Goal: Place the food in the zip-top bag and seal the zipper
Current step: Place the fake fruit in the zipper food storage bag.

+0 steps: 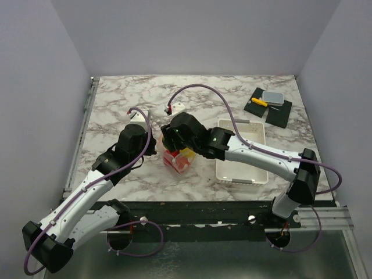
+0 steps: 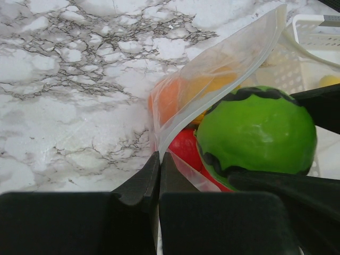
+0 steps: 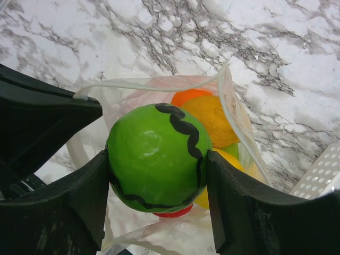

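Note:
The clear zip-top bag [image 1: 178,159] sits at mid-table with its mouth held open. My left gripper [image 2: 159,155] is shut on the bag's mouth edge, where the pale zipper [image 2: 249,50] runs up to the right. A green toy watermelon with black wavy stripes [image 3: 154,156] is held in my right gripper [image 3: 158,175], fingers [image 3: 239,202] pressed on both its sides, right over the open mouth. Inside the bag lie orange food [image 3: 212,119], yellow food [image 3: 231,159] and a red piece [image 2: 186,149]. The right arm hides the bag's top from above.
A white slotted basket [image 1: 241,177] stands just right of the bag, under the right forearm. Black mats with a grey lidded box and a yellow item [image 1: 268,103] lie at the back right. Two small white camera mounts sit on the grippers.

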`<action>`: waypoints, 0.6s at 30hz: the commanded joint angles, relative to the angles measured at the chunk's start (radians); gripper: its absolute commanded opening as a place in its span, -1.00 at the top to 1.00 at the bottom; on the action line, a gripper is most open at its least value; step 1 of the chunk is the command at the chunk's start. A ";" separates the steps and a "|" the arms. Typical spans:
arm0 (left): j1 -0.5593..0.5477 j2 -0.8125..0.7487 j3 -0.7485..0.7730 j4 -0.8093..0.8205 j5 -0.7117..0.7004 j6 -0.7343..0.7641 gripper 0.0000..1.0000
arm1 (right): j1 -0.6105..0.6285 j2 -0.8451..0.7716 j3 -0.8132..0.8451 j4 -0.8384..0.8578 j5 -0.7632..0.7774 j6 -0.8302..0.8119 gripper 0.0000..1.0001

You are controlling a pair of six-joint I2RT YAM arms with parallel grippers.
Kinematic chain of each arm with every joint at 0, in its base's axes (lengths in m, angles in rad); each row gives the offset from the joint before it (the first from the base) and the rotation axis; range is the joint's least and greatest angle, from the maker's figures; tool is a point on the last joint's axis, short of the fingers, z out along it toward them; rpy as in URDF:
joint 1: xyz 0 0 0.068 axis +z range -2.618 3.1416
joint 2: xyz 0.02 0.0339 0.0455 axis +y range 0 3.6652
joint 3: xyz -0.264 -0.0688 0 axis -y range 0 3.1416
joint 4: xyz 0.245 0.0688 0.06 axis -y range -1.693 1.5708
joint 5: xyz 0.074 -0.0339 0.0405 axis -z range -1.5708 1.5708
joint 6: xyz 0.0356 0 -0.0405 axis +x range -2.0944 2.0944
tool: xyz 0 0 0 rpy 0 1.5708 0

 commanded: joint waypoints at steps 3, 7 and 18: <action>0.007 -0.015 -0.013 0.007 0.023 0.007 1.00 | 0.011 0.049 0.009 -0.020 0.020 0.010 0.22; 0.007 -0.014 -0.013 0.007 0.022 0.008 1.00 | 0.012 0.056 -0.008 -0.004 -0.012 0.025 -0.05; 0.007 -0.008 -0.013 0.007 0.020 0.008 1.00 | 0.012 0.036 -0.013 -0.009 -0.019 0.034 -0.71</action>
